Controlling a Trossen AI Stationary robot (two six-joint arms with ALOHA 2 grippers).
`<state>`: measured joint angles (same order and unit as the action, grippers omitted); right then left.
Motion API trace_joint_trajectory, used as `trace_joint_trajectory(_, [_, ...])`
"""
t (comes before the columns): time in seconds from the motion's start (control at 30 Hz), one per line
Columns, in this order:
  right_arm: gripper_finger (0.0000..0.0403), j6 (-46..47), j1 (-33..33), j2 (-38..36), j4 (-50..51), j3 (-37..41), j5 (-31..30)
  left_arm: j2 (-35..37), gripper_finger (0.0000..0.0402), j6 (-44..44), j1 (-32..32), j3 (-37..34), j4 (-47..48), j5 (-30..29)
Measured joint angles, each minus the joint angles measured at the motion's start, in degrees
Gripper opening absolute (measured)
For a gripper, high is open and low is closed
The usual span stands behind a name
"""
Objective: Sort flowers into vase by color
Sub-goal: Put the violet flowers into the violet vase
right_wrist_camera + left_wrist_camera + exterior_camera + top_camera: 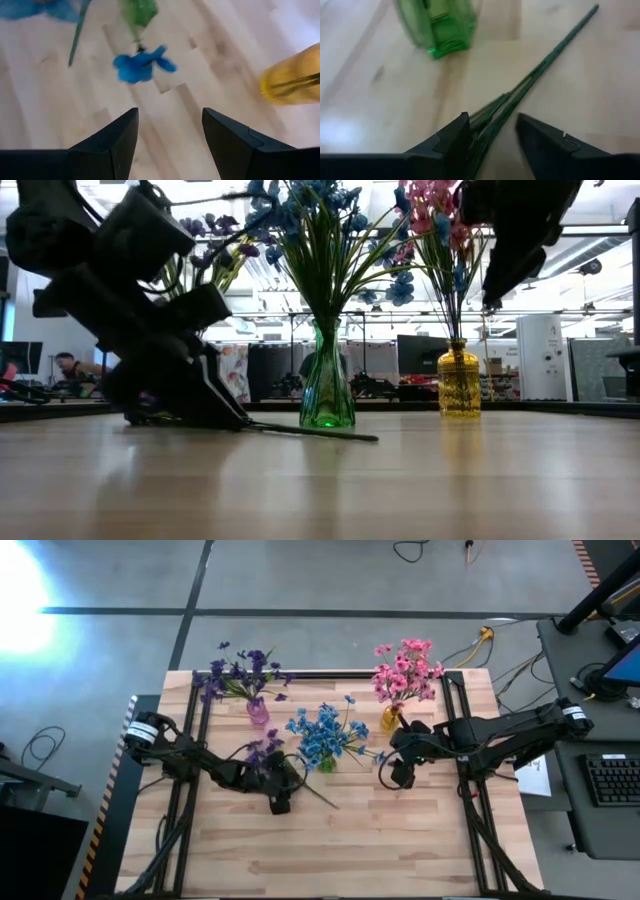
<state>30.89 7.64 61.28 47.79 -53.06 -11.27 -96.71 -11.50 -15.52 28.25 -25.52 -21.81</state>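
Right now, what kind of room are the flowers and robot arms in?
Probably a robotics lab or workshop. A wooden table sits on a bare concrete floor, a keyboard rests on a desk beside it, and cables trail across the floor. The low view shows monitors behind.

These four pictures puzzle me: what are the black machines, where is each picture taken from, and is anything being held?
They are two robot arms at a wooden table. One camera looks straight down, one sits at tabletop height, and one rides on each wrist. Three glass vases stand there: pink vase with purple flowers, green vase with blue flowers, yellow vase with pink flowers. The left gripper straddles a purple sprig's green stem lying on the table, without clamping it. The right gripper hovers open, empty.
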Motion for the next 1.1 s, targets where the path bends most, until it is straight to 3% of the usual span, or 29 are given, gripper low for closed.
trace_joint_trajectory(0.23, [0.0212,1.9,0.1,0.0,0.0,0.0,8.7,0.0,0.0164,-3.2,-4.0,4.1,0.8,0.2])
trace_joint_trajectory(0.5, [0.0212,5.0,4.5,0.0,-0.6,0.0,9.6,0.0,0.0164,-5.1,-7.0,9.0,9.2,-0.6])
trace_joint_trajectory(0.6, [0.0212,5.5,7.7,0.0,-3.3,0.4,5.3,0.0,0.0164,-6.0,-8.4,11.9,13.9,-0.7])
trace_joint_trajectory(0.8, [0.0212,1.8,15.1,2.4,-21.9,5.0,-4.8,0.9,0.0164,-13.1,-13.5,16.9,27.9,-3.1])
trace_joint_trajectory(1.1, [0.0212,-1.6,19.1,16.0,-39.0,6.6,-12.5,1.7,0.0164,-31.6,-23.5,27.2,52.0,-7.4])
